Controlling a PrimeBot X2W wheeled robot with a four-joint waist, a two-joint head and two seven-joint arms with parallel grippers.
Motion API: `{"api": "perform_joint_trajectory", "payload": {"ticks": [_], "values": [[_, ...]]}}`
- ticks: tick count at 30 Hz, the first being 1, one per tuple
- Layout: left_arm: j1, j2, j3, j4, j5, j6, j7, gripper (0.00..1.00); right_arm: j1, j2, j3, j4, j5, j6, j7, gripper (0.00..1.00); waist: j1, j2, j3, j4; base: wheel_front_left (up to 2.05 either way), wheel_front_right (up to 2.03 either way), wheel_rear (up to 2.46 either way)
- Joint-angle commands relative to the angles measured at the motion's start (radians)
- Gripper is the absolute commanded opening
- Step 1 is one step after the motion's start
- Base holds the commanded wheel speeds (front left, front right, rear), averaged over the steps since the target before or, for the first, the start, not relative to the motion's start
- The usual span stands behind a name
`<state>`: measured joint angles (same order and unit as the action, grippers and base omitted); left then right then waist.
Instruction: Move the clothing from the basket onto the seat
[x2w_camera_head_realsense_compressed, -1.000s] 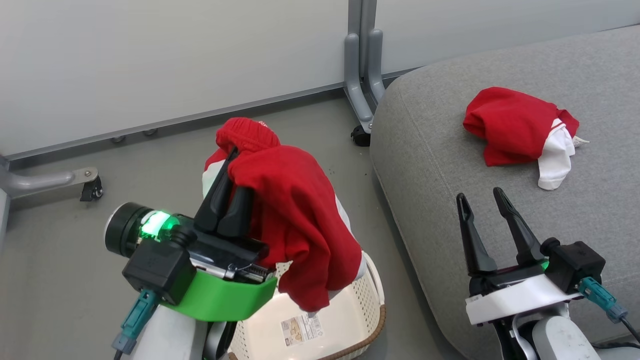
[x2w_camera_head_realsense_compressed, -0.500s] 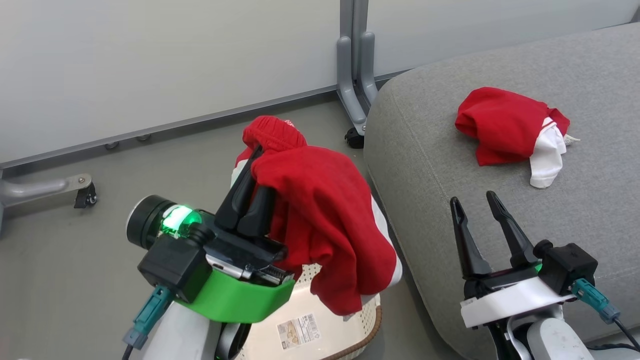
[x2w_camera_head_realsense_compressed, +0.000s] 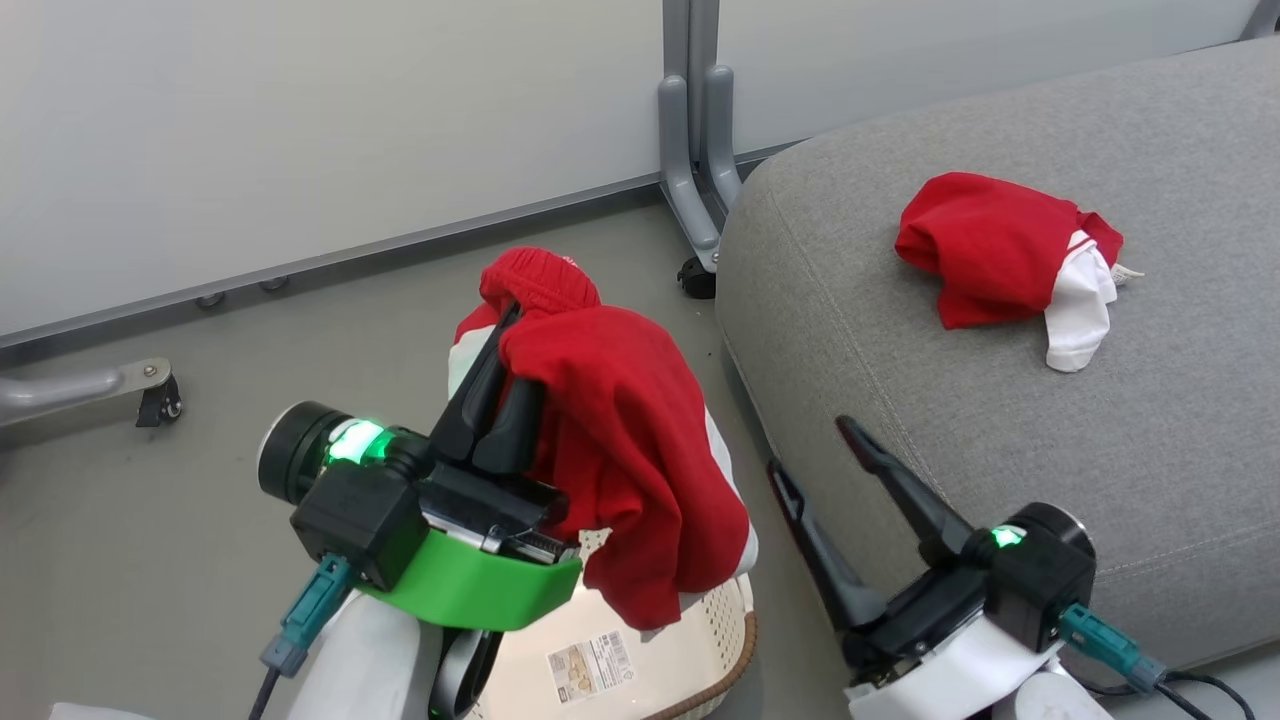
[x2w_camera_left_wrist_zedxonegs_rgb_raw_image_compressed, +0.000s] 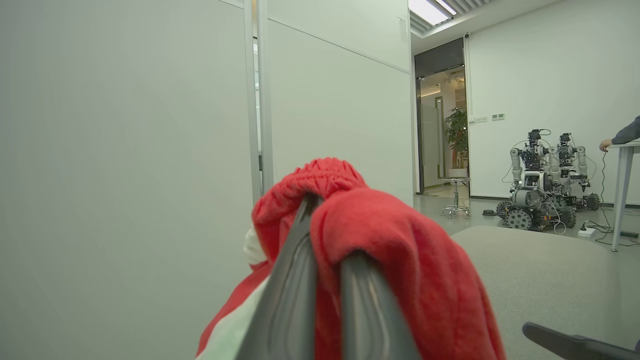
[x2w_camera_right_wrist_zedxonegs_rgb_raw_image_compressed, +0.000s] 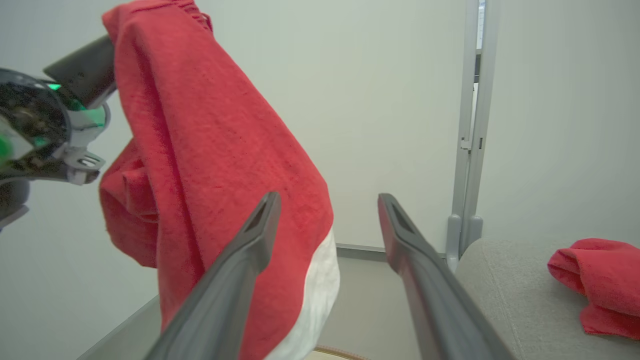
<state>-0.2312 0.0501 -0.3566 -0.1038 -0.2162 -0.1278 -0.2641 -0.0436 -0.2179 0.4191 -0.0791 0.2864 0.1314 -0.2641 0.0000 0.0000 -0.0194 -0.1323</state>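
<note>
One red garment (x2w_camera_head_realsense_compressed: 620, 440) hangs above the basket (x2w_camera_head_realsense_compressed: 700, 640), clamped in the left hand (x2w_camera_head_realsense_compressed: 520, 345) (fingers (x2w_camera_head_realsense_compressed: 470, 400) pressed together); the other garment (x2w_camera_head_realsense_compressed: 990, 250) lies on the seat (x2w_camera_head_realsense_compressed: 900, 400), right of the basket. The right hand (x2w_camera_head_realsense_compressed: 810, 443), released, hovers beside the basket.

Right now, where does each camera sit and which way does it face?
Head view: high, facing down on cream perforated plastic basket, grey fabric seat; left gripper, right gripper show.
Left wrist view: along own fingers, toward white partition.
Right wrist view: along own open fingers, toward left gripper.
All share the held soft red fabric garment.
</note>
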Motion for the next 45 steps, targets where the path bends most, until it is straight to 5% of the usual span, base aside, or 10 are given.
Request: {"api": "perform_joint_trajectory", "payload": {"ticks": [1,12,27,45], "values": [[0.001,0.001,0.004,0.002,0.004,-0.004,0.000,0.00,-0.017,-0.019,0.044,-0.018,0.015,-0.002,0.000,1.00,0.0000,0.0000,0.000,0.000,0.00,0.00,0.00],[-0.009,0.001,-0.003,0.027,0.013,-0.004,0.000,0.00,-0.087,-0.071,0.239,-0.020,-0.015,-0.002,0.000,1.00,0.0000,0.0000,0.010,0.008,0.00,0.00,0.00],[-0.044,0.001,-0.060,0.030,-0.022,0.010,0.000,0.00,-0.174,0.029,0.234,0.202,-0.107,-0.002,0.000,1.00,0.0000,0.0000,0.021,0.032,0.00,0.00,0.00],[-0.045,0.001,-0.158,0.059,-0.050,0.002,0.000,0.00,-0.244,0.116,0.182,0.326,-0.203,-0.002,0.000,1.00,0.0000,0.0000,0.015,0.061,0.00,0.00,0.00]]}}
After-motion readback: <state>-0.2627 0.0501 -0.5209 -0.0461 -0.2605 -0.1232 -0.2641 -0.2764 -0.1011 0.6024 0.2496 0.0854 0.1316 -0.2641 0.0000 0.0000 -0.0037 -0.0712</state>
